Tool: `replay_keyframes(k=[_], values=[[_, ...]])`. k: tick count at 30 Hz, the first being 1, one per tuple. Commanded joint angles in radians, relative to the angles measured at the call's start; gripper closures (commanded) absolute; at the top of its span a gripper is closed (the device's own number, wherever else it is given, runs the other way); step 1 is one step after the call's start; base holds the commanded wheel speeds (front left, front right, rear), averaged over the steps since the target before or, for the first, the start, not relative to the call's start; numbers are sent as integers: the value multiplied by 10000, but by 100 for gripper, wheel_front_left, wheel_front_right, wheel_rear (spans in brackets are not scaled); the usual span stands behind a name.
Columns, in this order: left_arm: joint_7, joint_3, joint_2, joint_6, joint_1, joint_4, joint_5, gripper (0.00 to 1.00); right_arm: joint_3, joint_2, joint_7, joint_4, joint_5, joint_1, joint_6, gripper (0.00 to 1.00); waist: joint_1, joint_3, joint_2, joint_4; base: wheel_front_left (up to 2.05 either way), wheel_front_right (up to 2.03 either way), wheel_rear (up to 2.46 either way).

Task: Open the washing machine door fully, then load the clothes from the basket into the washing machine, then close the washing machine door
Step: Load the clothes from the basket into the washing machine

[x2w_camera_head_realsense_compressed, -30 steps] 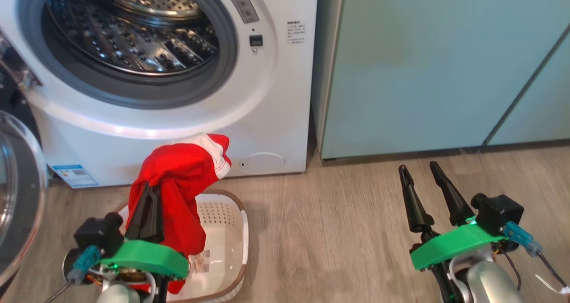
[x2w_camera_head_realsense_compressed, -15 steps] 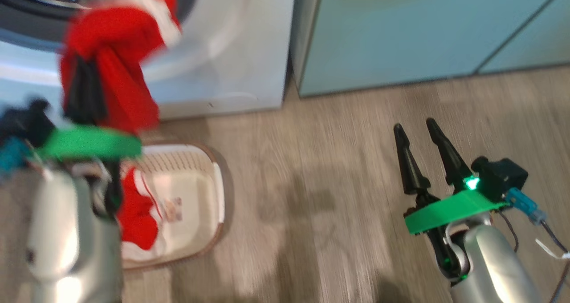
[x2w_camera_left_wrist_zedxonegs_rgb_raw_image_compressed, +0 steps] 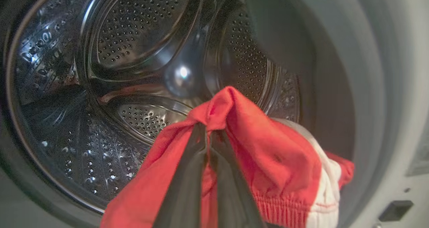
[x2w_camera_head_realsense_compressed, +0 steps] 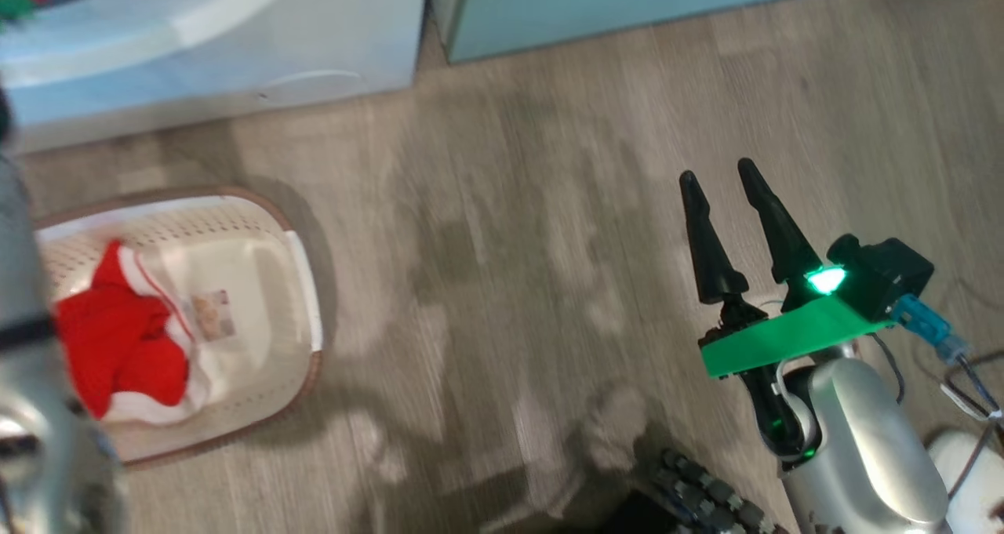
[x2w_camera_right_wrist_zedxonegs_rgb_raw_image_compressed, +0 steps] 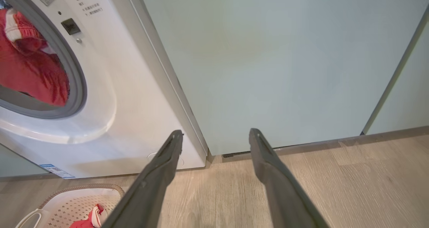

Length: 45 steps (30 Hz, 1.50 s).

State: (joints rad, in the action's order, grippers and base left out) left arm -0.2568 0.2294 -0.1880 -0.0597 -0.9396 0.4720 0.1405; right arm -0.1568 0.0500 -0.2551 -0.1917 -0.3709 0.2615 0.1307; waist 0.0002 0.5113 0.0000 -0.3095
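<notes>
Red clothes pinched in the left gripper at the washing machine mouth, right gripper spread apart, holding nothing

The clothes hide the left pincer tips; the washing machine is blurred and cropped.

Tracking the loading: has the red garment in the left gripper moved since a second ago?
Yes: the red garment went from above the basket up into the washing machine mouth.
</notes>
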Motion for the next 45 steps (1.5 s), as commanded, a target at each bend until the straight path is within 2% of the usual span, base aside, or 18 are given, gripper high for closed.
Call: replay_keyframes(k=[1, 9, 14, 18, 26, 31, 36, 37, 38, 45], values=[[-49, 77, -745, -79, -769, 58, -168, 100, -259, 3, -67, 345, -111, 116, 0, 0, -2, 501, 0, -351, 0, 0, 0], [503, -529, -2318, -308, -3919, 2035, -705, 100, -613, 3, -67, 547, -576, 464, 0, 0, -2, 1643, 0, -743, 0, 0, 0], [779, -961, -2830, -350, -5494, 2953, -1035, 100, -867, 3, -67, 617, -792, 755, 0, 0, -2, 2174, 0, -963, 0, 0, 0], [770, -1415, -3110, -378, -6444, 3492, -1403, 100, -1064, 3, -67, 663, -937, 991, 0, 0, -2, 2473, 0, -1148, 0, 0, 0], [650, -1813, -3255, -283, -7647, 4729, -1647, 100, -1318, 3, -67, 780, -1162, 1223, 0, 0, -2, 2796, 0, -1423, 0, 0, 0], [370, -1853, -3483, -177, -7828, 5578, -1634, 100, -1445, 3, -67, 815, -1338, 1311, 0, 0, -2, 2937, 0, -1604, 0, 0, 0], [80, -1971, -3481, -309, -7938, 6064, -1494, 100, -1335, 3, -67, 749, -1371, 1362, 0, 0, -2, 2970, 0, -1620, 0, 0, 0], [56, -2000, -3473, -319, -7941, 6132, -1485, 64, -1326, 3, -67, 743, -1364, 1373, 0, 0, -2, 2961, 0, -1601, 0, 0, 0], [32, -2018, -3460, -298, -7949, 6181, -1477, 0, -1327, 3, -67, 745, -1359, 1388, 0, 0, -2, 2950, 0, -1578, 0, 0, 0], [-41, -2083, -3220, -364, -7780, 6241, -1243, 0, -1289, 3, -67, 679, -1252, 1467, 0, 0, -2, 2763, 0, -1364, 0, 0, 0]])
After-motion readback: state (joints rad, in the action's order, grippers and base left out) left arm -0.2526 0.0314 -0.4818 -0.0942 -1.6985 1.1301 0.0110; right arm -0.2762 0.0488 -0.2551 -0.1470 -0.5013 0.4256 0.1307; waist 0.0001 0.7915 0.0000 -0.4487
